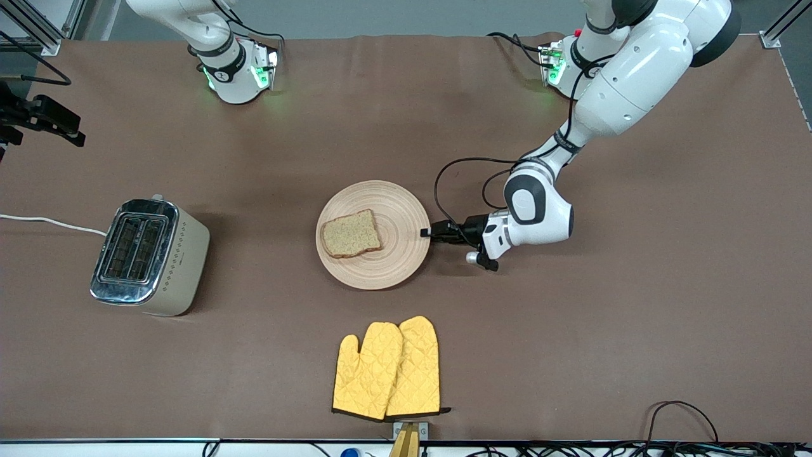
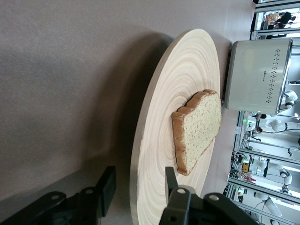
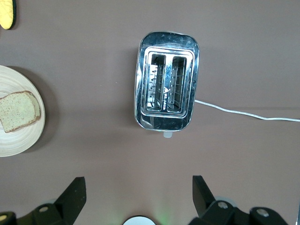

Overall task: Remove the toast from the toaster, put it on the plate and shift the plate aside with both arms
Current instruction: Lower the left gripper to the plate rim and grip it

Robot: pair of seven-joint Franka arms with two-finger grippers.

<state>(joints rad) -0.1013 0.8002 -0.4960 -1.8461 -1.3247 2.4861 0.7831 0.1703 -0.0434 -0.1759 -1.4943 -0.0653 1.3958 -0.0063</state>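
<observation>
The toast (image 1: pixel 351 233) lies flat on the round beige wooden plate (image 1: pixel 399 203) at the middle of the table. My left gripper (image 1: pixel 426 233) is low at the plate's rim, on the side toward the left arm's end. In the left wrist view the plate (image 2: pixel 187 61) runs edge-on between the jaws of the left gripper (image 2: pixel 139 174). One finger (image 2: pixel 171 180) is over the plate's top and the other (image 2: pixel 107 185) stands apart from its underside, so the jaws are open. My right gripper (image 3: pixel 138 182) hangs wide open and empty high over the table beside the toaster (image 3: pixel 166 86).
A steel toaster (image 1: pixel 149 257) with two empty slots stands toward the right arm's end, its white cord (image 1: pixel 51 222) trailing off the table. A pair of yellow oven mitts (image 1: pixel 388 369) lies nearer the front camera than the plate.
</observation>
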